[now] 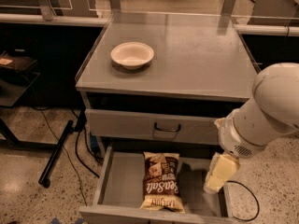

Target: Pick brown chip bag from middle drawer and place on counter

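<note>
We judge the brown chip bag (160, 181), lying beside our gripper (217, 177), light and crinkly. We cannot tell the grip state, and we'd pinch mid-bag.

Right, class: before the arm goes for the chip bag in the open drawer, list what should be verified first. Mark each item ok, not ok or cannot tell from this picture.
1. Middle drawer pulled out far enough to reach in: ok.
2. Brown chip bag lying flat on the drawer floor, nothing on top of it: ok.
3. Gripper lined up above the bag: not ok; it hangs at the drawer's right side, beside the bag.
4. Upper drawer front shut, not overhanging the bag: ok.
5. Room on the counter for the bag: ok; the white bowl takes only its left part.
</note>
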Motion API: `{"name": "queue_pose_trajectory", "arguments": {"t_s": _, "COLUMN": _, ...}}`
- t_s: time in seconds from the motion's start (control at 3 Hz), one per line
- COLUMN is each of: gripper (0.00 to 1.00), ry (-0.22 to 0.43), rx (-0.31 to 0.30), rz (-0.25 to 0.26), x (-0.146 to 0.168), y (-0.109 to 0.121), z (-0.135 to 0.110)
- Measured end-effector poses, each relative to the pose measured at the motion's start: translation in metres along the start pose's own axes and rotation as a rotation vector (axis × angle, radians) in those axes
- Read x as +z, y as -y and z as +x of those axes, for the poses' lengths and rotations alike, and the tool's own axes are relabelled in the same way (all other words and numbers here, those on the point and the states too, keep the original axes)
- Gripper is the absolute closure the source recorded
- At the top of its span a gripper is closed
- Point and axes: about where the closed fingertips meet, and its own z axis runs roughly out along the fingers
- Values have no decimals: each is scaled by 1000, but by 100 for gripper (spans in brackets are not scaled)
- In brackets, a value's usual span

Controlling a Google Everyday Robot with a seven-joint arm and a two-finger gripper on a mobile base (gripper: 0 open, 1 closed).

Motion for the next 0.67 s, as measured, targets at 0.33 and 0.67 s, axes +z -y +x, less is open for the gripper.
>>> {"name": "queue_pose_trajectory", "arguments": {"t_s": 0.33, "gripper": 0, "ry": 19, "rx": 1, "rz": -60, "x": 33, "y": -25, "z": 0}}
{"name": "queue_pose_trajectory", "arguments": {"t_s": 0.67, "gripper": 0, "ry": 58, "rx": 54, "rz": -161, "x": 110, "y": -43, "z": -2}}
